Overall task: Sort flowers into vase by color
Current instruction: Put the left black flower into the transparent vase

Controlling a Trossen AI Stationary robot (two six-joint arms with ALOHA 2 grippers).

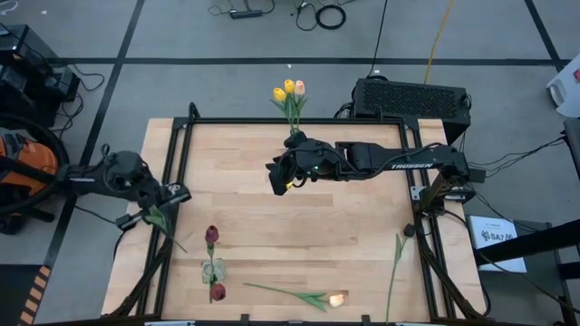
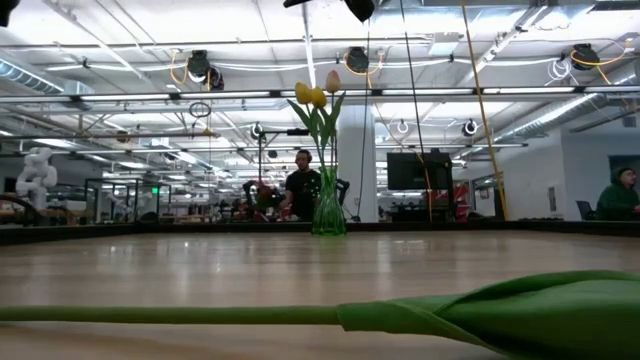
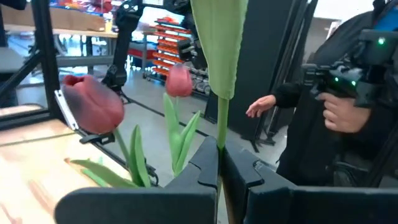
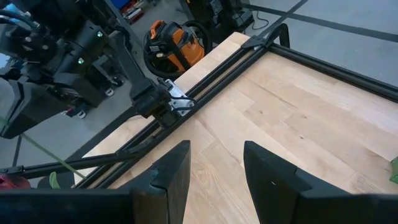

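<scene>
My left gripper is at the table's left edge, shut on a green tulip stem with a long leaf; its head does not show. My right gripper hangs open and empty over the middle of the table's far half. A green vase at the far edge holds yellow and peach tulips. A clear vase near the front left holds two dark red tulips. A peach-headed tulip lies flat near the front edge. My left gripper pinches the thin green stem between its two shut fingers, just below the leaf. The stem and leaf rise past the fingertips in the left wrist view. The flower is clear of the table, with its stem end over the wood.
Another green stem lies along the right rail of the black frame. A person stands beyond the table, one hand out. An orange vacuum stands on the floor at the left. Bare wood lies between the two vases.
</scene>
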